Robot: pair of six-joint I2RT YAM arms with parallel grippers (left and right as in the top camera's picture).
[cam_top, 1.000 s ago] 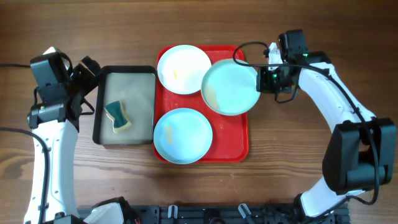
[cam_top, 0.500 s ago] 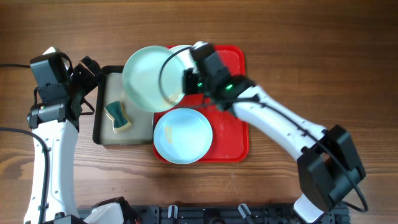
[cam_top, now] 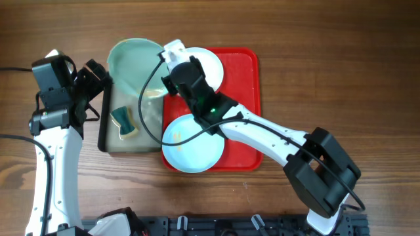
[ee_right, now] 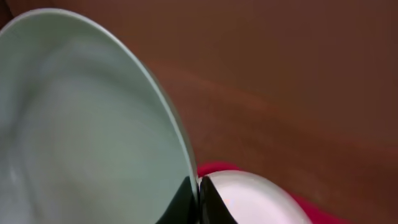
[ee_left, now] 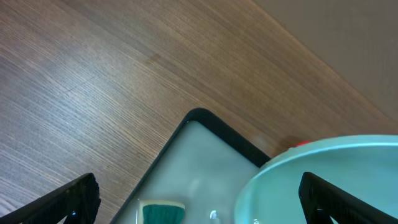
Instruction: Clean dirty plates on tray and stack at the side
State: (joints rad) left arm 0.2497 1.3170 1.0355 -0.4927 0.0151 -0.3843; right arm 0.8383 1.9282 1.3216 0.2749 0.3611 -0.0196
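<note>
right gripper (cam_top: 165,80) pinched on the rim of a pale turquoise round plate (cam_top: 136,65), held tilted over the black-rimmed grey-green tray (cam_top: 105,124) — white plate (cam_top: 209,64) and second turquoise plate (cam_top: 193,143) lie on the red rectangular plastic tray (cam_top: 244,98). left gripper (ee_left: 199,196) spread wide — holding nothing.

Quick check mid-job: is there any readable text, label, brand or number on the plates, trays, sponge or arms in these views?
None readable in any view.
The held turquoise plate, white plate and second turquoise plate: plain, no markings.
Red tray, black-rimmed tray and sponge: no text.
Right gripper and left gripper: no legible labels; the white patch on the right one is too small to read.
</note>
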